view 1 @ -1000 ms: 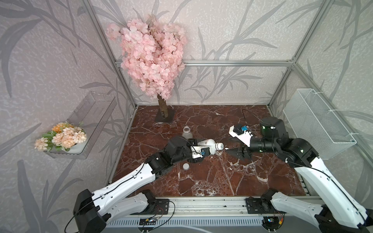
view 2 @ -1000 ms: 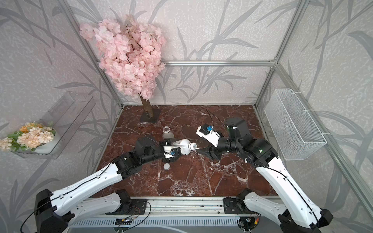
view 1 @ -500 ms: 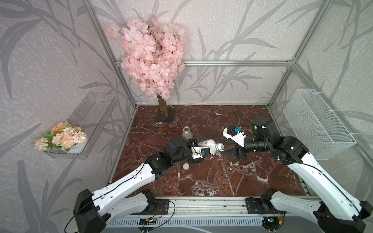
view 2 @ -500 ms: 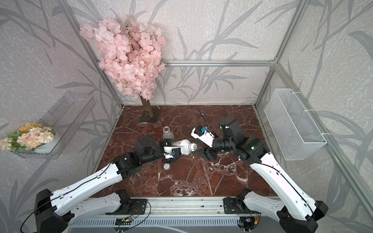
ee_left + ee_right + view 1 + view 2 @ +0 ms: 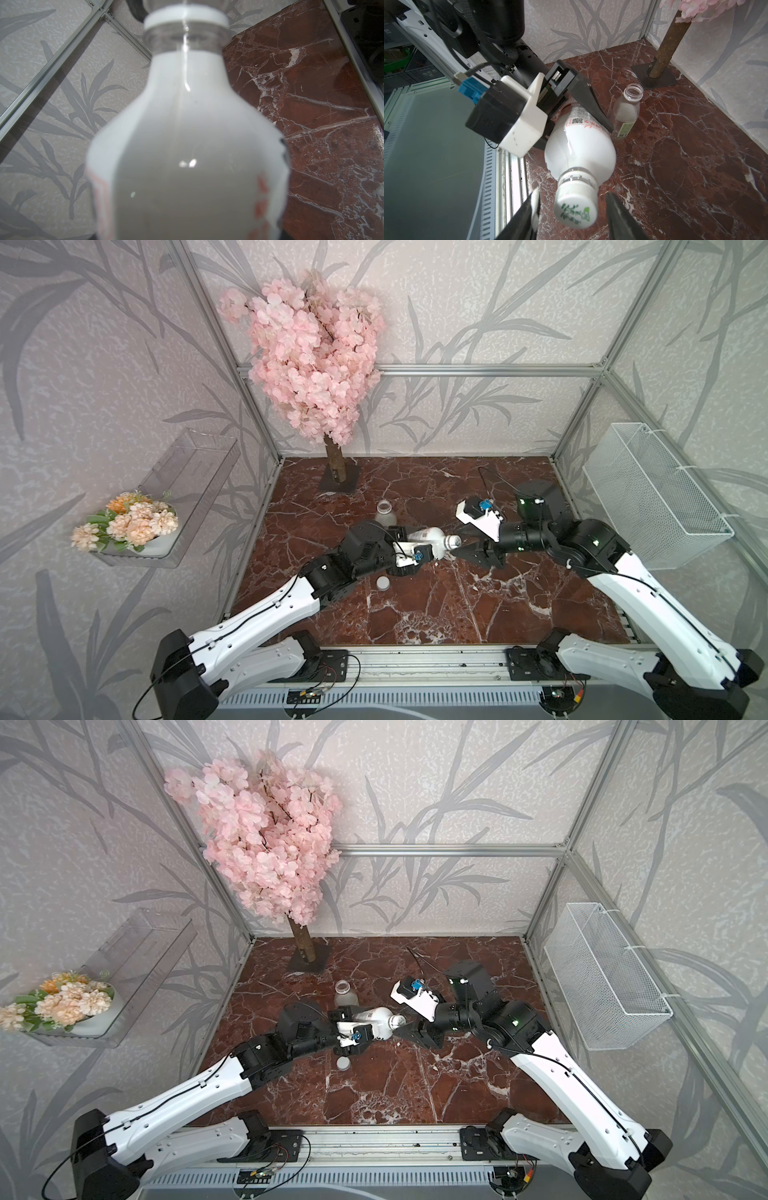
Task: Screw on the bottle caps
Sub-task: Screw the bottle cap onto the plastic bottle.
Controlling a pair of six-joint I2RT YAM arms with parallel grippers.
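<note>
In both top views: gripped the white bottle (image 5: 428, 536) sideways over the table (image 5: 415, 614) with the left gripper (image 5: 415, 548), printed cap (image 5: 454, 540) on its neck, pointing right. Held the right gripper (image 5: 460, 546) open at that cap, not squeezing yet. Saw the clear bottle (image 5: 345, 996) standing just on the far side, no top on, and the plain cap (image 5: 343, 1063) lying on the near side, alone.

From the left wrist: saw the white bottle (image 5: 187, 145), blurry and close.

From the right wrist: set open fingers (image 5: 530, 209) on both sides of the printed cap (image 5: 576, 209), gaps showing. Could pinch crooked and slip off. Could twist the whole bottle in the left grip instead of the cap. Could knock the clear bottle (image 5: 627, 112) over.
</note>
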